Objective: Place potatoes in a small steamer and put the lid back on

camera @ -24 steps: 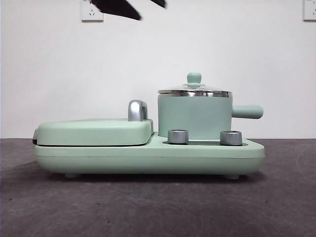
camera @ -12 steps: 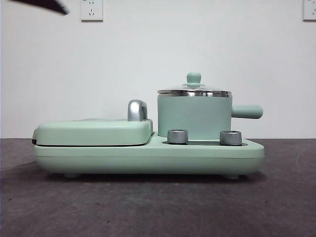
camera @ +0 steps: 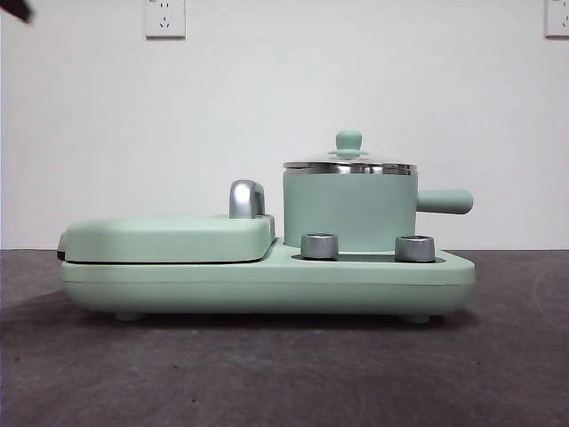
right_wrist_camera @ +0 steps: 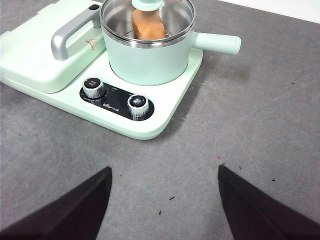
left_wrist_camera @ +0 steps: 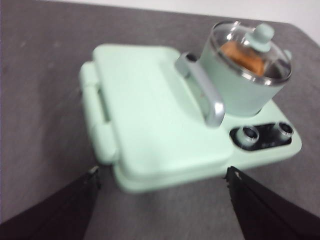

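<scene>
orange-brown potato (right_wrist_camera: 148, 25) sits inside the small green pot (camera: 350, 210), and the glass lid (camera: 349, 163) is on top. the pot stands on the green cooker (camera: 267, 276). the left gripper (left_wrist_camera: 160, 182) and right gripper (right_wrist_camera: 165, 175) are both spread wide, holding nothing, away from the pot.

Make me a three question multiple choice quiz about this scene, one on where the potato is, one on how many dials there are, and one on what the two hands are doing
1. Where is the potato?
A. On the griddle cover
B. Inside the small steamer, under the lid
C. On the table beside the cooker

2. How many dials are on the cooker's black panel?
A. One
B. Two
C. Four

3. What state are the left hand and right hand in?
A. Both open and empty, clear of the cooker
B. Left shut on the lid
C. Right shut on the potato

Answers: 1 B, orange shows through the glass lid; 2 B, two steel dials sit side by side; 3 A, each wrist view shows spread jaws with nothing between them.
</scene>
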